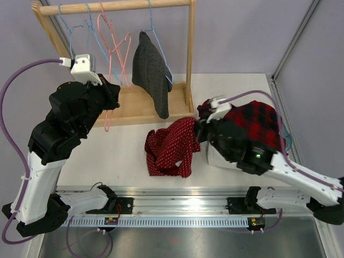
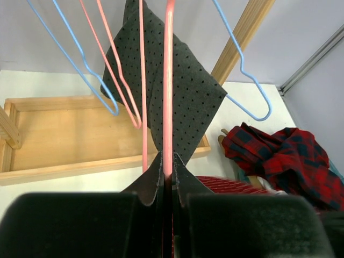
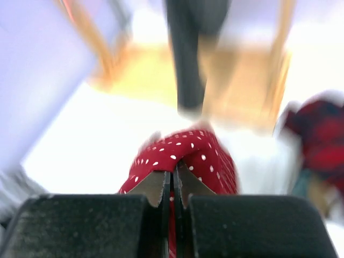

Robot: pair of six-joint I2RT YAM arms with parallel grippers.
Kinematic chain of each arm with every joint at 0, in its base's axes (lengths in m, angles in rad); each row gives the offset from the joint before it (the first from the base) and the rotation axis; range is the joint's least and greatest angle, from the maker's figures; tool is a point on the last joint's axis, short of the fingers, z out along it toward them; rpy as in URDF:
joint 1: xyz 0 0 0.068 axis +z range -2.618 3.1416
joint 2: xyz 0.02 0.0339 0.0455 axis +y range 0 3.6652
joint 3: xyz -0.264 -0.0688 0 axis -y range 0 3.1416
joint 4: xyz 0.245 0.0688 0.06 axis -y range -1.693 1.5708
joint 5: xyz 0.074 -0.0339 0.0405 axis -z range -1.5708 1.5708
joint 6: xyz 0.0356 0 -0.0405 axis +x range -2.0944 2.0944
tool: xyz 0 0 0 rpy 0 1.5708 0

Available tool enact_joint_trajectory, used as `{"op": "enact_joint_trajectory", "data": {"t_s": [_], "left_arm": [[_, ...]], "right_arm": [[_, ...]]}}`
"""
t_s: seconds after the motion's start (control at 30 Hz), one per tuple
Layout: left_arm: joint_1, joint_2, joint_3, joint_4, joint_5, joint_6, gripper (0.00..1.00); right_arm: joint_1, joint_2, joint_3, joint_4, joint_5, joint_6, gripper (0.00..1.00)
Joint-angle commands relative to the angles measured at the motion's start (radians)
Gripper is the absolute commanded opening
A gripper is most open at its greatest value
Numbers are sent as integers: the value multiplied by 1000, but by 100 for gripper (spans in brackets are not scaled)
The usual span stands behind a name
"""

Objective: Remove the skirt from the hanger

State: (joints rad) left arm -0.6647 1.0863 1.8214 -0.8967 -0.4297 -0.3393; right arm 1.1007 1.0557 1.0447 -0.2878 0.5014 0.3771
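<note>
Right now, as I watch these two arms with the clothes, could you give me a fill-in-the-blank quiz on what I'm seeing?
1. The left claw is shut on a thin ____ hanger.
2. The right claw is shut on the red skirt, which has white ____.
3. Seen from above, the checked cloth lies to the ____ of the skirt.

Missing words: pink; dots; right.

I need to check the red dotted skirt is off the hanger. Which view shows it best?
Top external: the whole red dotted skirt shows, held in the right claw. Right wrist shows only a blurred fold, left wrist a sliver.
</note>
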Motion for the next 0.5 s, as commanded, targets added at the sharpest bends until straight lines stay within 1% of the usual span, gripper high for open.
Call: {"op": "enact_joint_trajectory", "data": {"t_s": [0.0,0.03,0.07,0.13,0.17,0.23,0.27,0.33,0.37,0.43,0.47], "left_arm": [[-3,-2,-27,81,-24,13,0],[-3,0,-30,82,-26,11,0],[-3,4,-34,87,-24,11,0],[-3,9,-40,97,-24,11,0],[-3,12,-40,100,-24,11,0],[-3,24,-39,105,-24,14,0],[-3,32,-36,107,-27,20,0],[-3,61,-16,107,-29,25,0],[-3,72,-5,108,-30,32,0],[-3,110,12,114,-34,43,0],[-3,125,30,117,-47,57,0]], "right_arm": [[2,-121,194,-25,267,-186,0],[1,-125,225,-16,329,-225,0],[-2,-125,277,2,356,-322,0],[-25,-105,323,50,409,-418,0],[-41,-99,375,49,443,-469,0],[-97,-74,426,35,450,-491,0],[-166,-66,451,21,439,-481,0],[-257,-42,512,-8,433,-471,0],[-330,-36,526,-10,442,-478,0],[-395,-13,535,24,448,-503,0],[-474,3,532,27,445,-507,0]]}}
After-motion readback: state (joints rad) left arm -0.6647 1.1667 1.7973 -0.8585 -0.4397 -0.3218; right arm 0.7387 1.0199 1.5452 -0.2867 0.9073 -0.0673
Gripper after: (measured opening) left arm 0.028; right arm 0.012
